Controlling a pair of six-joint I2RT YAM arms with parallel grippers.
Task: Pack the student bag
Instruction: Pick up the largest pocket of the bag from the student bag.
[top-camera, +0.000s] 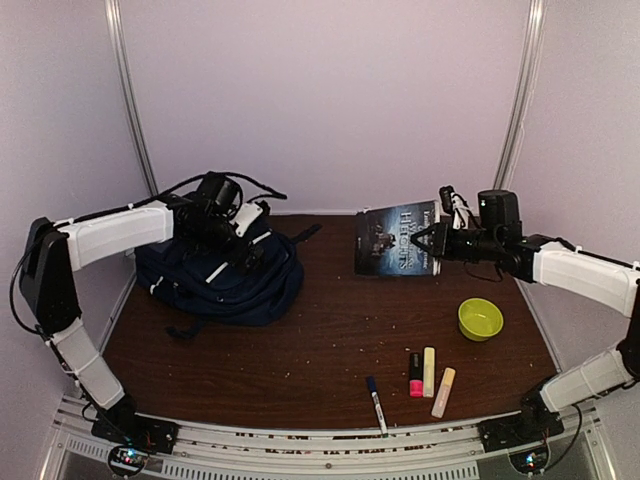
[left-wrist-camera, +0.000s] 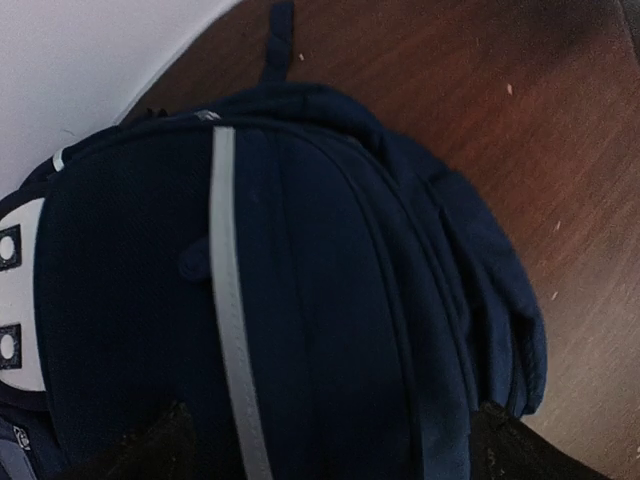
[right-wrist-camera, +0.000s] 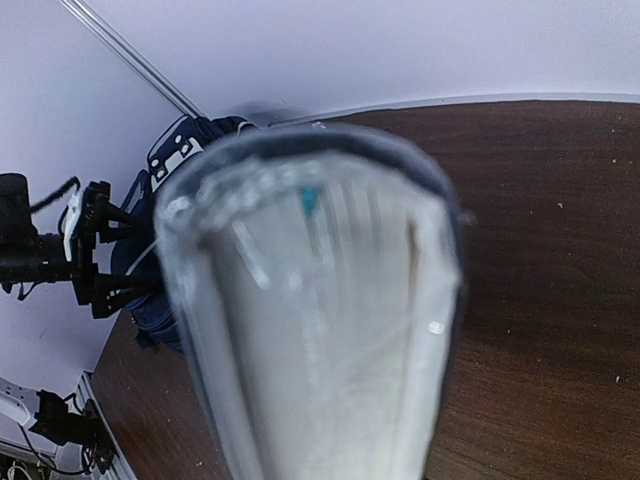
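Observation:
The student bag, navy blue with white trim, lies slumped at the table's back left. My left gripper hovers just above it. In the left wrist view its dark fingertips stand wide apart at the bottom corners, open over the bag, with nothing between them. My right gripper is shut on a dark-covered book and holds it upright above the table's back right. In the right wrist view the book's pale page edge hides the fingers. The bag shows beyond it.
A green bowl sits at the right. Near the front edge lie a pink highlighter, a yellow one, a peach one and a marker pen. White walls close in the table's back and sides.

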